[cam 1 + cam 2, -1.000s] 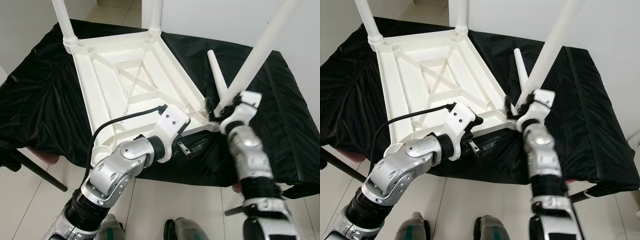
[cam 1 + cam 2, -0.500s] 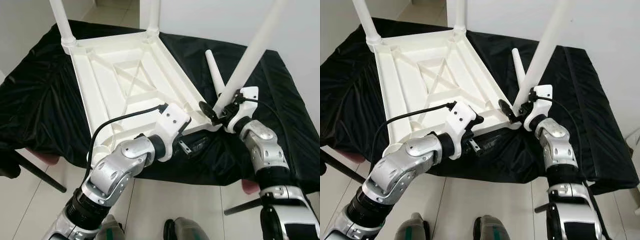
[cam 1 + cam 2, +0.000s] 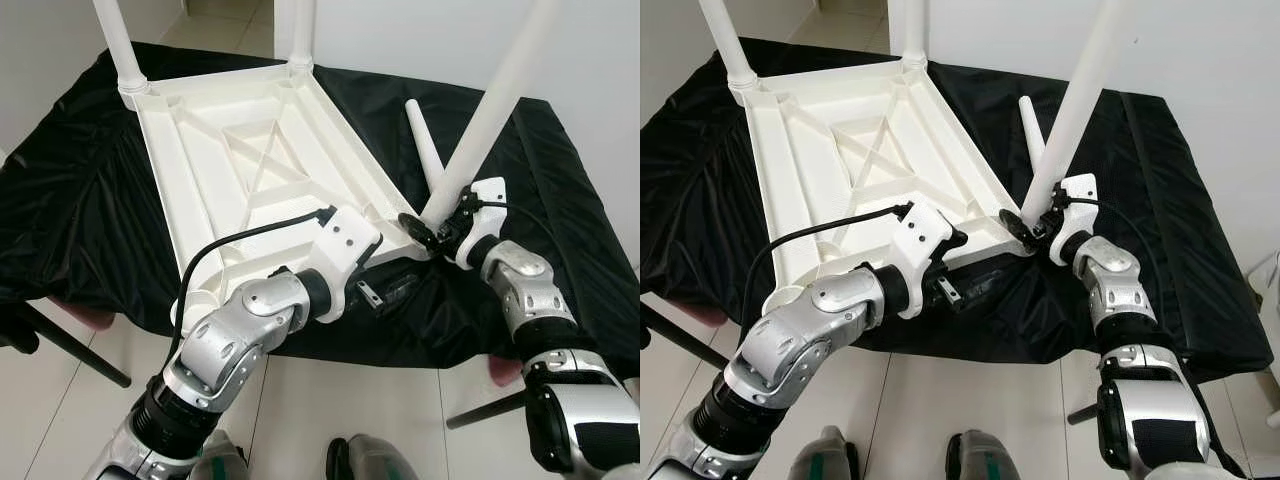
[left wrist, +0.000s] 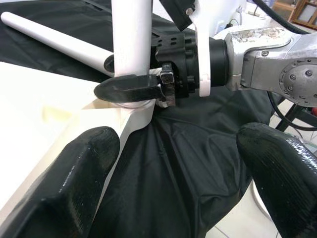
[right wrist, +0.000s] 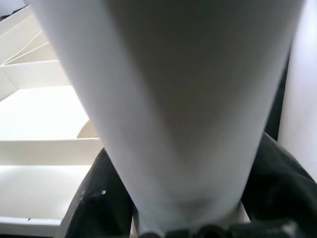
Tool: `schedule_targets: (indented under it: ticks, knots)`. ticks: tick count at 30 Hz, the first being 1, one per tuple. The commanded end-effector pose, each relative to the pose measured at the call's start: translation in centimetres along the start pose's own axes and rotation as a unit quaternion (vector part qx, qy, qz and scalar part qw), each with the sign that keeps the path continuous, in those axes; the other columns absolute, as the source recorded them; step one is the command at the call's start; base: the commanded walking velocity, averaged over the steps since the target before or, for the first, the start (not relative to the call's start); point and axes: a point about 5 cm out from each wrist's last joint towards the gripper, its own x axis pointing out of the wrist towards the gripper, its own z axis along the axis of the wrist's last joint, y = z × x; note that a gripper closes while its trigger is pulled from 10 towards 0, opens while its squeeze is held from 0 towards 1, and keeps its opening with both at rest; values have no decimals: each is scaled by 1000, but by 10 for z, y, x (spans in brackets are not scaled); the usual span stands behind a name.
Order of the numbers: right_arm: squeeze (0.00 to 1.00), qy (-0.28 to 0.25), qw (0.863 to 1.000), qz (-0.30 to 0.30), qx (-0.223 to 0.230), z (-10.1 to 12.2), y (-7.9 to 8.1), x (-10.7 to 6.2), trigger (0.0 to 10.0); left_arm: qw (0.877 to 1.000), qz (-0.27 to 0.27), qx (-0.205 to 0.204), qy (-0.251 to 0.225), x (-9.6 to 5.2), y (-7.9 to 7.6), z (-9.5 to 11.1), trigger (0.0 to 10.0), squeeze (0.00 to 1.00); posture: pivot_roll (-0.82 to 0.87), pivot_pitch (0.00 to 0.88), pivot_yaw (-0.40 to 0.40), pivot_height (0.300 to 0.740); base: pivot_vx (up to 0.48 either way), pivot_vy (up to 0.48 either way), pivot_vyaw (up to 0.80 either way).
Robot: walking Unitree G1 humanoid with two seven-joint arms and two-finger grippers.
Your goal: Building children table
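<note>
Tabletop (image 3: 250, 160) lies upside down on the black cloth (image 3: 70, 200), centre-left of frame, two legs already standing at its far corners. Right gripper (image 3: 432, 225) clenches a third leg (image 3: 485, 110) at the near-right corner; straighten it before pressing down, while the left gripper (image 4: 178, 173), fingers spread, hovers near the edge.

Black-draped table (image 3: 60, 200) bears upturned white tabletop (image 3: 250, 160), loose leg (image 3: 425, 145).

One tabletop (image 3: 250, 160), four legs (image 3: 495, 105).

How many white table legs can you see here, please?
4: two standing in the tabletop's far corners, one held by the right gripper at the near right corner, one loose on the black cloth.
</note>
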Motion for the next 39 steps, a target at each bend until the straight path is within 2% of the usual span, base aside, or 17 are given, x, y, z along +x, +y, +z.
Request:
schedule_targets:
  ticks: [1, 9, 10, 11, 14, 18, 22, 26, 28, 31, 33, 34, 35, 37, 38, 39]
  knots:
    - [0, 11, 1000, 6, 1, -4, 0, 0, 0, 1000, -10, 3, 5, -1, -2, 0, 10000, 0, -26, 42, -39, 740, 0, 0, 0]
    - [0, 7, 1000, -1, 19, -9, 1, -1, 0, 1000, -13, 4, 7, -1, -3, 0, 10000, 0, -25, 45, -34, 740, 0, 0, 0]
    - [0, 4, 1000, -6, 25, -9, 1, -1, 2627, 1000, -13, 4, 7, -1, -3, 0, 10000, 0, -25, 44, -34, 740, 0, 0, 0]
    - [0, -1, 999, -13, 32, -8, 1, -1, 10000, 1000, -14, 4, 7, -1, -3, -1, 10000, 0, -25, 43, -34, 740, 0, 0, 0]
    - [0, -17, 998, -23, 50, -7, 3, 1, 10000, 1000, -14, 4, 8, -2, -3, -1, 10000, 0, -25, 43, -34, 740, 0, 0, 0]
    - [0, -22, 998, -32, 48, -6, 6, 2, 10000, 1000, -14, 4, 8, -2, -3, -1, 10000, 0, -27, 42, -34, 740, 0, 0, 0]
    - [0, -27, 994, -91, 49, -5, 24, 7, 10000, 1000, -16, 3, 8, -2, -2, -2, 10000, 0, -32, 38, -33, 740, 0, 0, 0]
    - [0, -28, 990, -122, 58, -3, 29, 9, 10000, 1000, -17, 3, 9, -1, -2, -2, 10000, 0, -33, 38, -33, 740, 0, 0, 0]
    - [0, -23, 983, -167, 77, -3, 33, 11, 10000, 1000, -19, 3, 9, -1, -2, -2, 10000, 0, -36, 34, -31, 740, 0, 0, 0]
    - [0, -20, 979, -189, 78, -3, 33, 11, 10000, 1000, -20, 3, 9, -1, -2, -2, 10000, 0, -35, 32, -32, 740, 0, 0, 0]
    - [0, -13, 965, -249, 85, -5, 35, 10, 10000, 1000, -21, 3, 9, 0, -3, -2, 10000, 0, -38, 29, -34, 740, 0, 0, 0]
    - [0, -13, 965, -249, 85, -5, 35, 10, 10000, 1000, -21, 3, 9, 0, -3, -2, 10000, 0, -38, 29, -34, 740, 0, 0, 0]
    - [0, -5, 952, -294, 78, -6, 36, 7, 10000, 1000, -22, 2, 9, 0, -3, -2, 10000, 0, -36, 26, -37, 740, 0, 0, 0]
    - [0, -5, 952, -294, 78, -6, 36, 7, 10000, 1000, -22, 2, 9, 0, -3, -2, 10000, 0, -36, 26, -37, 740, 0, 0, 0]
    - [0, 1, 940, -331, 85, -9, 40, 5, 10000, 1000, -22, 2, 9, 0, -4, -2, 10000, 0, -35, 26, -40, 740, 0, 0, 0]
    - [0, 1, 940, -331, 85, -9, 40, 5, 10000, 1000, -22, 2, 9, 0, -4, -2, 10000, 0, -35, 26, -40, 740, 0, 0, 0]
